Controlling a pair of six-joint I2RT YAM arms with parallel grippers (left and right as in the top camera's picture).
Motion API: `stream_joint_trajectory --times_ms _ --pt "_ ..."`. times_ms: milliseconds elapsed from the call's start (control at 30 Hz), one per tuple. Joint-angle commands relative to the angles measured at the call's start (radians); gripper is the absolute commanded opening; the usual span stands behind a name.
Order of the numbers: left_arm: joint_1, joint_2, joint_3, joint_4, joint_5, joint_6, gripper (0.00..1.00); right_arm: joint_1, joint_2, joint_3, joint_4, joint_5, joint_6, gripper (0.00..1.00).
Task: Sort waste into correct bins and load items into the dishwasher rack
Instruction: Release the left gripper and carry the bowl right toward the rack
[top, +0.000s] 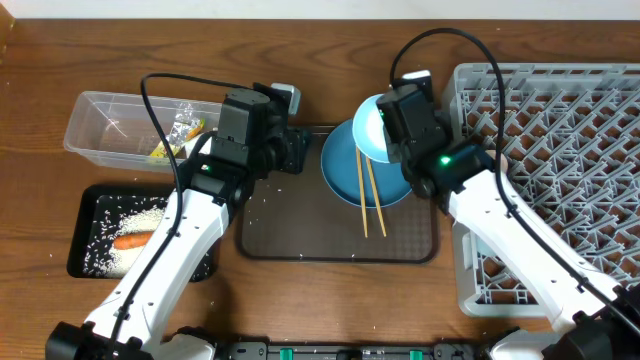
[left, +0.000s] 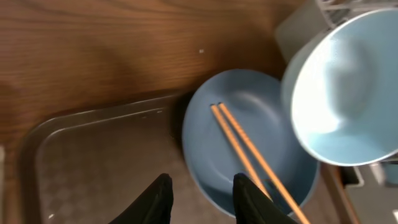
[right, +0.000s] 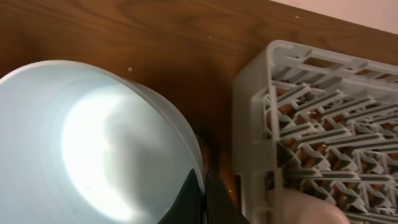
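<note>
The table (top: 300, 60) is mid-brown wood with darker grain streaks. The rack (top: 560, 120) is plain grey, criss-cross lattice all over. The plate (top: 340, 165) is solid medium blue. The bowl (top: 372, 125) is way paler, nearly white inside where the light hits (the wrist view washes it out even more). The chopsticks (top: 365, 200) are orangey-tan wood. The brown tray (top: 290, 225) is dark with a fine checkered texture. The tub (top: 100, 125) is clear, and the wrapper (top: 170, 140) in it is yellow-green with silvery bits. The black tray (top: 82, 200) has white rice (top: 130, 212) and an orange carrot (top: 132, 241). The arms (top: 170, 250) are white with black ends, and the right one has a green LED (top: 443, 160).
</note>
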Motion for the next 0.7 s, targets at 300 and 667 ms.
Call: stream_joint_trajectory --times_ms 300,667 --pt "0.005 -0.008 -0.002 -0.014 -0.097 0.02 0.5 -0.063 0.009 -0.005 0.004 0.231 -0.092 0.01" --pt "0.005 -0.008 -0.002 -0.014 -0.097 0.02 0.8 -0.108 0.009 -0.005 0.033 0.333 -0.187 0.01"
